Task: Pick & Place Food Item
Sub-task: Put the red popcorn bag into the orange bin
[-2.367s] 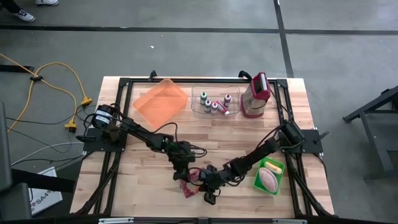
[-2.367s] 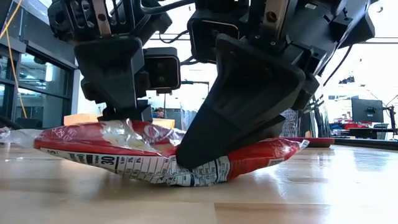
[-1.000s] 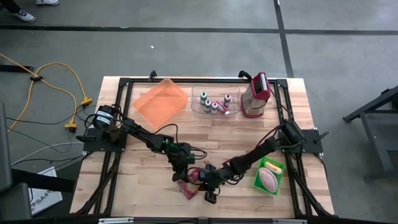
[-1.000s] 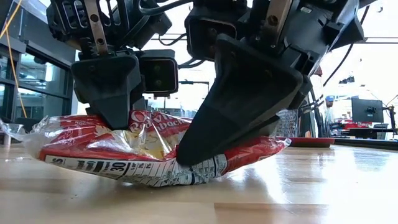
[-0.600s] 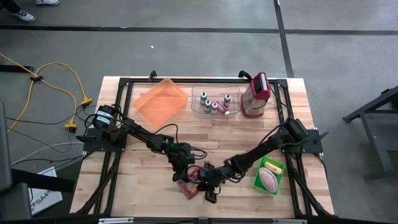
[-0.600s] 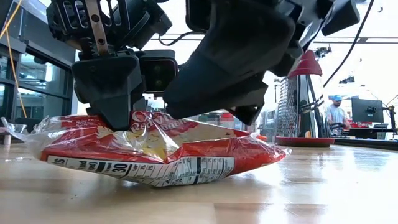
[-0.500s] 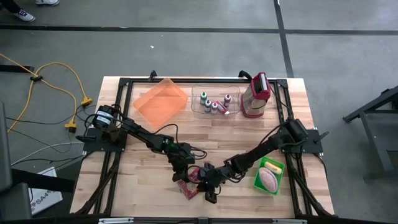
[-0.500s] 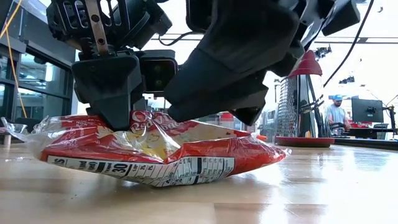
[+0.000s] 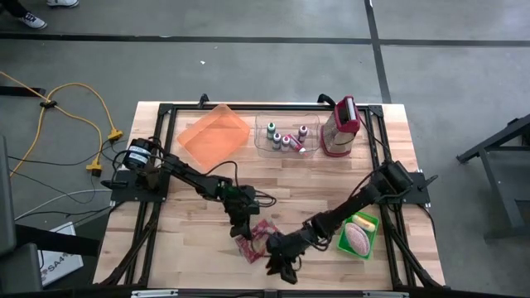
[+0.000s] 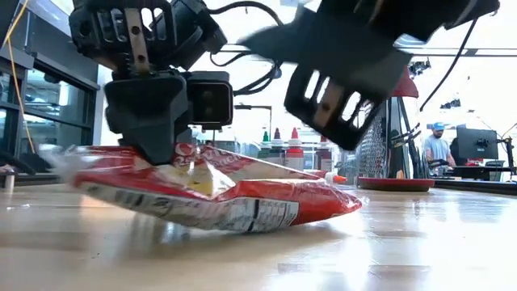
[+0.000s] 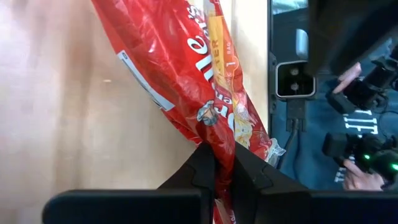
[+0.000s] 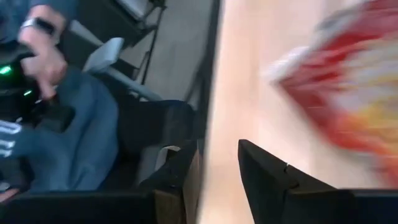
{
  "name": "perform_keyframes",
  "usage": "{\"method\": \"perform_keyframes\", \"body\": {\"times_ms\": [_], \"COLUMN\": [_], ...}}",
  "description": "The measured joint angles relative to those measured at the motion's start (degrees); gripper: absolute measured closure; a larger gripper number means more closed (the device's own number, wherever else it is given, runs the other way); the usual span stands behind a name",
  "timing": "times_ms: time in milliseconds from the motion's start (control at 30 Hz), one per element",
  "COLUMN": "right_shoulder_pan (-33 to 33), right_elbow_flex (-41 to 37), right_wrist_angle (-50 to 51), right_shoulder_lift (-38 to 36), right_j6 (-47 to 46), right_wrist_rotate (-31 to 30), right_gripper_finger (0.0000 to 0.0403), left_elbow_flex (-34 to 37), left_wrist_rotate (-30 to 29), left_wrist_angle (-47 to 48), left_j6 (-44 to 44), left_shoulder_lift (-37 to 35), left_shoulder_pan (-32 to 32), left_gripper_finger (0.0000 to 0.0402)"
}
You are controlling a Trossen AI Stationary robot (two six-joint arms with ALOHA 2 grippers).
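Left end effector (image 11: 214, 163) was clamped on crinkly red plastic snack bag (image 10: 218, 190), one end raised off wooden bench (image 9: 207, 186) near front edge. Right end effector (image 12: 217, 163) empty, fingers slightly apart. Pick underway; placement outstanding

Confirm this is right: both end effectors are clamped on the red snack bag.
Only the left end effector is clamped on the red snack bag. The right end effector is open and clear of it, as the right wrist view shows.
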State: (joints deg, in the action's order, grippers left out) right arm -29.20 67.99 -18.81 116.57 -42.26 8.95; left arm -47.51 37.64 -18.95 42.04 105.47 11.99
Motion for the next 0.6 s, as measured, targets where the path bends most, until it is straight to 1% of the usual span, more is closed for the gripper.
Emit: {"method": "perform_keyframes", "body": {"times_ms": [100, 200, 333, 400, 467, 600], "right_shoulder_pan": [-2.17, -4.57, -7.11, -7.91, -8.48, -9.00], "right_elbow_flex": [0.00, 0.00, 0.00, 0.00, 0.00, 0.00], "right_wrist_angle": [-1.61, -1.73, -1.65, -1.64, -1.69, -2.02], "right_shoulder_lift": [-0.02, -0.02, -0.02, -0.02, -0.02, -0.02], "right_j6": [-0.13, -0.09, -0.11, -0.13, -0.13, -0.10], "right_wrist_rotate": [-0.85, -5.12, -11.17, -13.31, -15.02, -16.48], "right_gripper_finger": [0.0305, 0.0308, 0.0310, 0.0310, 0.0310, 0.0310], "left_elbow_flex": [0.16, 0.11, 0.05, 0.05, 0.05, 0.05], "left_wrist_rotate": [-0.16, -0.54, -3.23, -5.48, -9.01, -15.50], "left_wrist_angle": [0.27, -0.09, 4.05, 8.71, 14.86, 27.48], "left_j6": [0.02, 0.00, -0.14, -1.02, -2.08, -4.59], "left_shoulder_lift": [-1.40, -4.69, -11.06, -15.04, -19.14, -28.40], "left_shoulder_pan": [-1.03, -1.82, -2.88, -3.78, -4.82, -7.34], "left_gripper_finger": [0.0383, 0.0383, 0.0383, 0.0383, 0.0383, 0.0383]}}
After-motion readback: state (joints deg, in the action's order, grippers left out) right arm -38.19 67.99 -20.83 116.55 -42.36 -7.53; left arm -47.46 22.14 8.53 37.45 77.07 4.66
